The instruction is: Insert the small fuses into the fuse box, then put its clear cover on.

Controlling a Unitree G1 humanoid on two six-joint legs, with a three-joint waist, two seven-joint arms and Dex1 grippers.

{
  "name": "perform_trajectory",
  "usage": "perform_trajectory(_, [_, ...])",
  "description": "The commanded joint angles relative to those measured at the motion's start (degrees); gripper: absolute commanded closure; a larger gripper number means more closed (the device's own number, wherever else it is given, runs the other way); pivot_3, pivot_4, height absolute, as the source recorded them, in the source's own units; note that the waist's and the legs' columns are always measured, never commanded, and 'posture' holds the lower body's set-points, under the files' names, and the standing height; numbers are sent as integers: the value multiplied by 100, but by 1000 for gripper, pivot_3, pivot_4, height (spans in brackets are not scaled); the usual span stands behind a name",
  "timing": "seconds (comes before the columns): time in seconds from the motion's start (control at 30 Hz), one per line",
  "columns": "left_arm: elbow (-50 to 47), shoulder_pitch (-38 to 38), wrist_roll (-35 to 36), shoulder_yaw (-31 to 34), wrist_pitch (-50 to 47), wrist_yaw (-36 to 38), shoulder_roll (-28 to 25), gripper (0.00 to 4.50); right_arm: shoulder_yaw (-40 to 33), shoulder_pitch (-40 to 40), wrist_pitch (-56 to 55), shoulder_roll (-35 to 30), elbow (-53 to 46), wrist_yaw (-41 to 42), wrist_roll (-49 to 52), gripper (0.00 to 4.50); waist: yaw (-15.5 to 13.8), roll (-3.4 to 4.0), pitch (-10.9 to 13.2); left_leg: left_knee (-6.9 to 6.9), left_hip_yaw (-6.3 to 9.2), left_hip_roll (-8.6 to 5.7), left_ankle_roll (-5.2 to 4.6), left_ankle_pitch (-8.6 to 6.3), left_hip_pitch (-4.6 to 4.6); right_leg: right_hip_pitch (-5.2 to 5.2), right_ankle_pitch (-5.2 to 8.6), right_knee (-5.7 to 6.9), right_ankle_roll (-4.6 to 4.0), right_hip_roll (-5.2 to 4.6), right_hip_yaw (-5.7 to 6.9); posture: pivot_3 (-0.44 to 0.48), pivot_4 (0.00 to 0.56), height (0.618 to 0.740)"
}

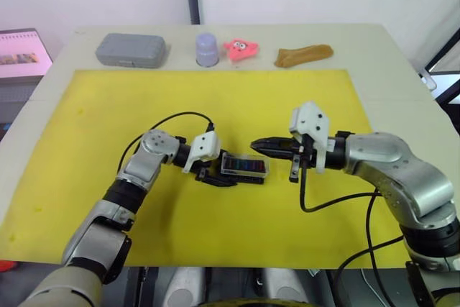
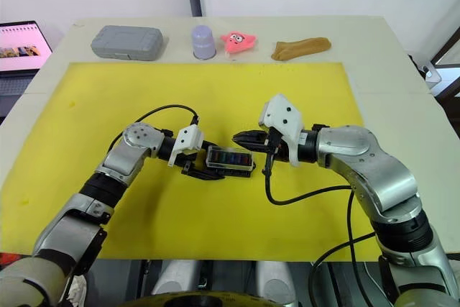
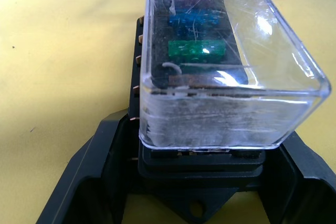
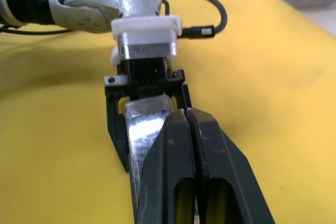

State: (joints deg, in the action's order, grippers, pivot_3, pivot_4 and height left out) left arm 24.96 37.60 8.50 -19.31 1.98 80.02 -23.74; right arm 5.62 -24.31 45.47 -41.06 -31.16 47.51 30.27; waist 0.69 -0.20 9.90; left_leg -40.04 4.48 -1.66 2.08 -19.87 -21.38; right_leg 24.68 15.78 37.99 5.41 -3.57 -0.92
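The black fuse box [image 1: 239,178] lies mid-mat with the clear cover [image 3: 231,77] sitting on top of it. Through the cover I see the small fuses [image 3: 197,50] in their slots: green, blue, purple and red. My left gripper [image 1: 231,176] is shut on the fuse box, its black fingers [image 3: 89,177] flanking the base on both sides. My right gripper [image 1: 256,147] is shut, fingers [image 4: 173,150] pressed together with nothing between them. Its tip sits at the cover's right end, just above it; I cannot tell if it touches.
Along the table's far edge, beyond the yellow mat [image 1: 108,120], stand a grey rounded case [image 1: 131,49], a lavender cup [image 1: 207,49], a pink toy [image 1: 242,49] and a brown lump [image 1: 303,55]. A laptop [image 2: 21,49] sits off the table's left.
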Motion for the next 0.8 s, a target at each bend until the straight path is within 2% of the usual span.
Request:
perform_trajectory(0.03, [19,-20,-86,-7,23,-3,-5,1924,191,29,103,-11,-36,-76,-78,4415,-5,0,0,0,0,0,0,0,0,0,0,0,0,0,0,0,150,740])
perform_trajectory(0.8, [-44,-46,-104,12,-17,-21,-19,1924,1209,-544,626,143,73,-348,-624,4415,5,1,-1,0,1,0,4,2,3,-2,0,0,0,0,0,0,150,740])
